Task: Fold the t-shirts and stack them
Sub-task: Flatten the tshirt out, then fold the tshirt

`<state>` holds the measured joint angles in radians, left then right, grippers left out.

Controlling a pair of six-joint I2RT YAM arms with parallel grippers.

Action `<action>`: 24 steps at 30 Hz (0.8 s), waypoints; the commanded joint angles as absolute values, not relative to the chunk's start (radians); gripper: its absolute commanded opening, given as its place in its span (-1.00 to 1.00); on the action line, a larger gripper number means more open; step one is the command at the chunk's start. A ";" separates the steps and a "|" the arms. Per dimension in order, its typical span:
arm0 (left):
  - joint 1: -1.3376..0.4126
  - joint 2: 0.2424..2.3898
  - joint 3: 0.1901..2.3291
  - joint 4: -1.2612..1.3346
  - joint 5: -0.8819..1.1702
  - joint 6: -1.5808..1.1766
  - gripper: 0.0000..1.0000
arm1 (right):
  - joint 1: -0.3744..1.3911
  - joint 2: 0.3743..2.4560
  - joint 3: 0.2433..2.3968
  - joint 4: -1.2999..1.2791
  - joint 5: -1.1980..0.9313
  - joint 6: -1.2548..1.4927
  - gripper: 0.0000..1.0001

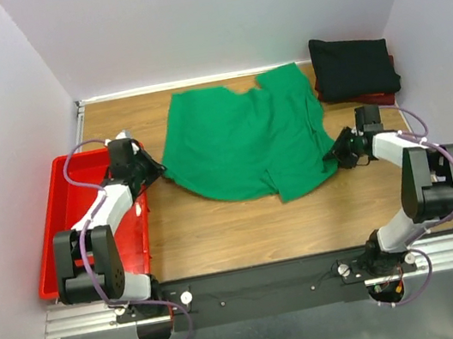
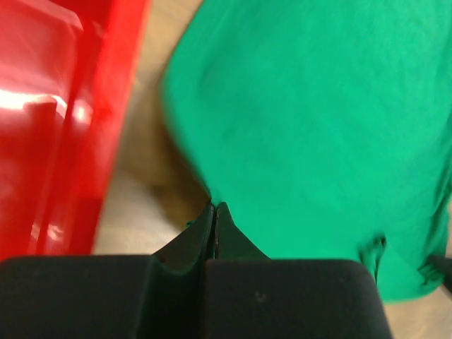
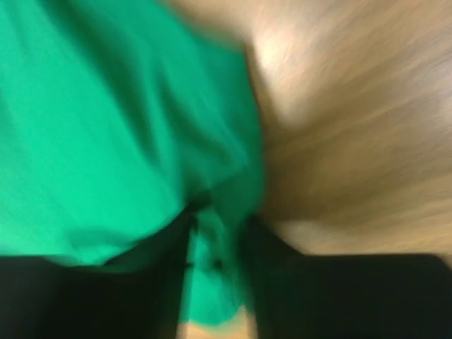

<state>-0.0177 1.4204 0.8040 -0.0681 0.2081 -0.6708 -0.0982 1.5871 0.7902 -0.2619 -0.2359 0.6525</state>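
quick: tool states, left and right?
Left tool: shut, pinching the bright green cloth t-shirt's edge.
Right tool: open, that t-shirt's cloth in the gap.

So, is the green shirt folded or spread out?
Spread out, rumpled, not folded neatly. In the top view the green shirt lies wide over the table, unlike the compact black shirt at the back.

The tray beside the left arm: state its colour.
Red. The tray shows best in the top external view.
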 commanded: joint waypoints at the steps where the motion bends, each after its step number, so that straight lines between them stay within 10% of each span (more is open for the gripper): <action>1: -0.078 1.399 0.772 -0.009 0.158 -0.692 -1.00 | -0.097 1.554 0.755 -0.175 -0.226 0.638 0.27; 24: -0.107 1.200 0.612 -0.083 0.121 -0.738 -1.00 | 0.114 1.009 0.606 -0.448 -0.135 0.681 0.41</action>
